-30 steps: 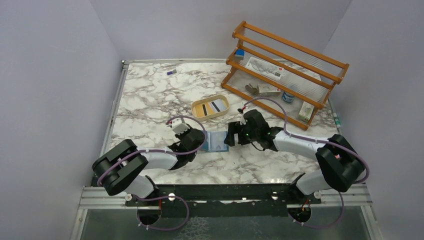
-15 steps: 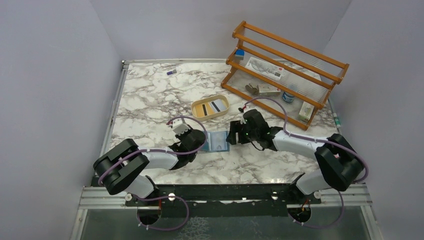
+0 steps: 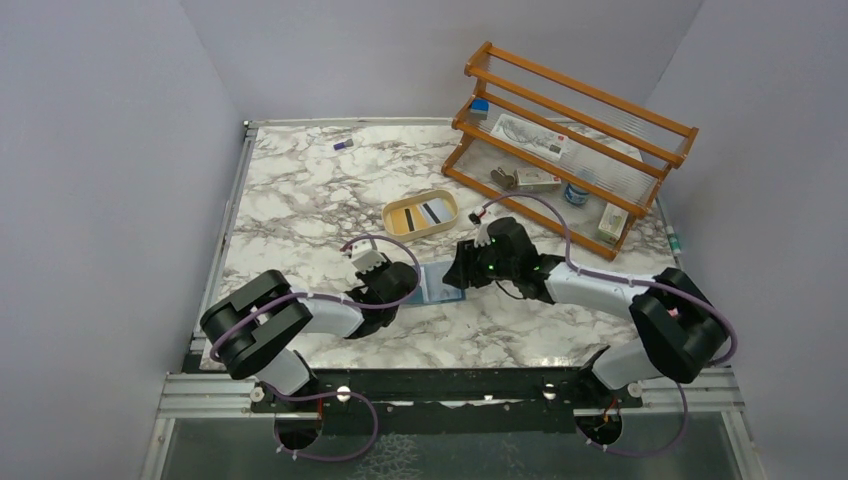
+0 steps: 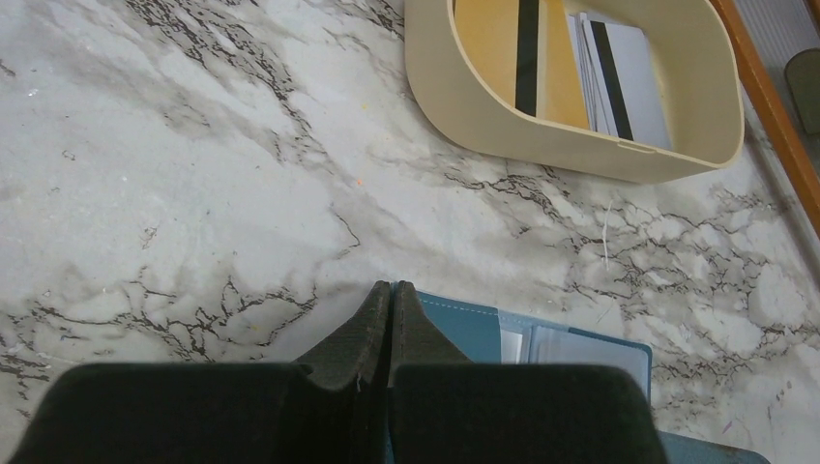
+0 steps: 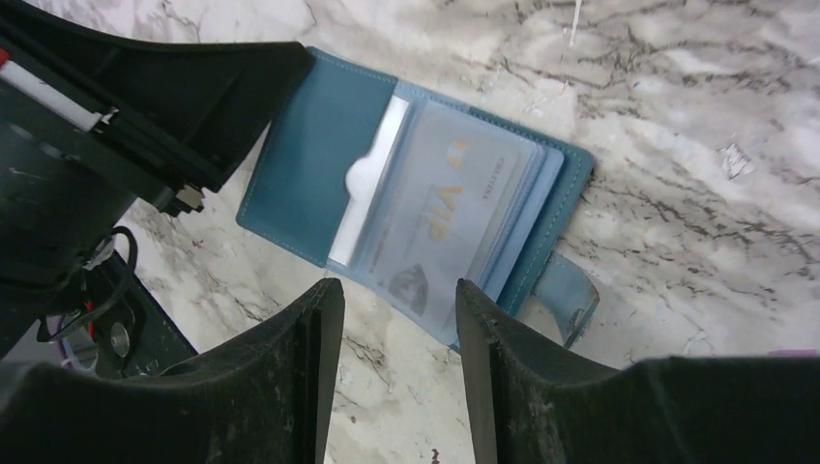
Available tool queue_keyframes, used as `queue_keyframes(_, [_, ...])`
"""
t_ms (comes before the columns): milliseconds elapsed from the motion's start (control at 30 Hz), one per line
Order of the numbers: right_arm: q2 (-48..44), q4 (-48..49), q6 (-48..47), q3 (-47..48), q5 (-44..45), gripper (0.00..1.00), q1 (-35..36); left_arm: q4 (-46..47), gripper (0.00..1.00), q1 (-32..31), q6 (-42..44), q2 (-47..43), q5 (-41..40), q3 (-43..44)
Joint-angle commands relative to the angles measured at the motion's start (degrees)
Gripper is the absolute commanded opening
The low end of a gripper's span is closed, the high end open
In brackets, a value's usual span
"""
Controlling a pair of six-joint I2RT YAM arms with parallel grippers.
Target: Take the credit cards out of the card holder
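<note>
Your right tool hovers empty, jaws apart, over the teal-blue bifold card holder; the clenched left tool pins its flap, so pinch just the top grey-blue card.

Card holder partly under left end effector, tray cropped — rack items unreadable

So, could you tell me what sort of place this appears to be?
Most likely a robot test cell in a lab, not a home: plain grey walls box in a marble-patterned table, and a wooden rack and tan tray sit there like staged props.
</note>
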Motion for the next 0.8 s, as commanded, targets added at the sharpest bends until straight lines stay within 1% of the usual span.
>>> queue_keyframes(0, [3.3, 4.1, 2.2, -0.6, -4.0, 0.50, 0.3, -1.9, 0.00, -0.4, -1.8, 0.7, -1.9, 0.9])
queue_keyframes(333, [8.6, 6.0, 2.4, -0.6, -3.2, 0.50, 0.3, -2.0, 0.00, -0.5, -1.5, 1.6, -1.8, 1.8])
queue_keyframes(500, [9.5, 7.4, 2.7, -1.9, -2.4, 0.50, 0.3, -2.1, 0.00, -0.5, -0.9, 1.5, -2.1, 2.0])
queue_keyframes(767, [10.2, 6.2, 1.9, -1.8, -0.1, 0.50, 0.3, -2.3, 0.00, -0.4, -0.5, 1.1, -2.3, 2.0])
